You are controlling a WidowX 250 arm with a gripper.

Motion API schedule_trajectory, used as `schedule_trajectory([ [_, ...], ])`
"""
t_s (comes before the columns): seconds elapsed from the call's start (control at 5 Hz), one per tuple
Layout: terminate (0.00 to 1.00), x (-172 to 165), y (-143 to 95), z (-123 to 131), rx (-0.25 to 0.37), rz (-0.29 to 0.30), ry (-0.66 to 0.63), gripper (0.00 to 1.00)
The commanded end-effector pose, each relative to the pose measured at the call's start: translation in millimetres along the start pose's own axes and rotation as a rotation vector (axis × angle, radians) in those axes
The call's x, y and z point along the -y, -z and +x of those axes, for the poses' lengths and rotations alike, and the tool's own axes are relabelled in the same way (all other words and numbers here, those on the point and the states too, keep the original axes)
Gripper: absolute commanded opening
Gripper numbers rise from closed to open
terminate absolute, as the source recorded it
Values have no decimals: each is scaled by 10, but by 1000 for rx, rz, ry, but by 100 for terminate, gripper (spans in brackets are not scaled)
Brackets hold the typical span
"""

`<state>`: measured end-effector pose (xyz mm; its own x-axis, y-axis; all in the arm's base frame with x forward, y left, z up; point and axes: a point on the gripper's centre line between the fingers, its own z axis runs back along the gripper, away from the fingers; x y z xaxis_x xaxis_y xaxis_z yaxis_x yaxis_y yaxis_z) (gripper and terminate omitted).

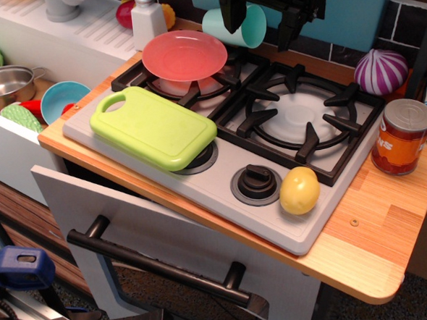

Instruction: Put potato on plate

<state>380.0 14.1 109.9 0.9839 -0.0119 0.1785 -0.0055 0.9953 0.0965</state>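
Over on the far left, a toy sink [18, 41] holds a shiny steel pot [4, 84], with a small blue bowl [63, 101] just beside it at the counter's edge. Next comes the grey toy stove [200, 186] set into a pale wooden counter [378, 244]. A lime-green plastic cutting board [153, 127] lies across the stove's front-left corner, partly covering one control knob. Behind it, on the back-left burner, sits the round salmon-pink plastic plate [184, 55], bare on top, its near rim just beside the board's far edge. A white shaker with a silver cap [147, 19] stands behind the plate. A teal plastic cup [236, 25] lies tipped at the back of the stove, partly hidden by the black robot gripper [260, 26], which hangs above the rear of the stove, holding nothing; its two fingers point down with a clear gap between them. Nearer the front, a black round knob [256, 181] sits on the stove's panel, and just beside it on the right rests the small pale-yellow egg-shaped plastic potato [299, 190], at the stove's front-right corner, well apart from the plate and the gripper. Farther right, a purple-and-white striped toy onion [380, 71] sits at the back, and an orange can with a silver lid [402, 136] stands upright on the counter.
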Motion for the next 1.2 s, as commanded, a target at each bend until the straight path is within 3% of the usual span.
schedule_trajectory([
  [0.0, 0, 0, 0, 0, 0, 0, 0, 100],
  [0.2, 0, 252, -310, -163, -55, 13, -62, 100],
  [0.4, 0, 537, -436, -598, 6, 40, -94, 100],
  [0.6, 0, 756, -463, -894, 25, 31, -129, 100],
  [0.8, 0, 1025, -329, -1134, 44, 20, -83, 100],
  [1.0, 0, 1138, -226, -1152, 37, 7, -86, 100],
])
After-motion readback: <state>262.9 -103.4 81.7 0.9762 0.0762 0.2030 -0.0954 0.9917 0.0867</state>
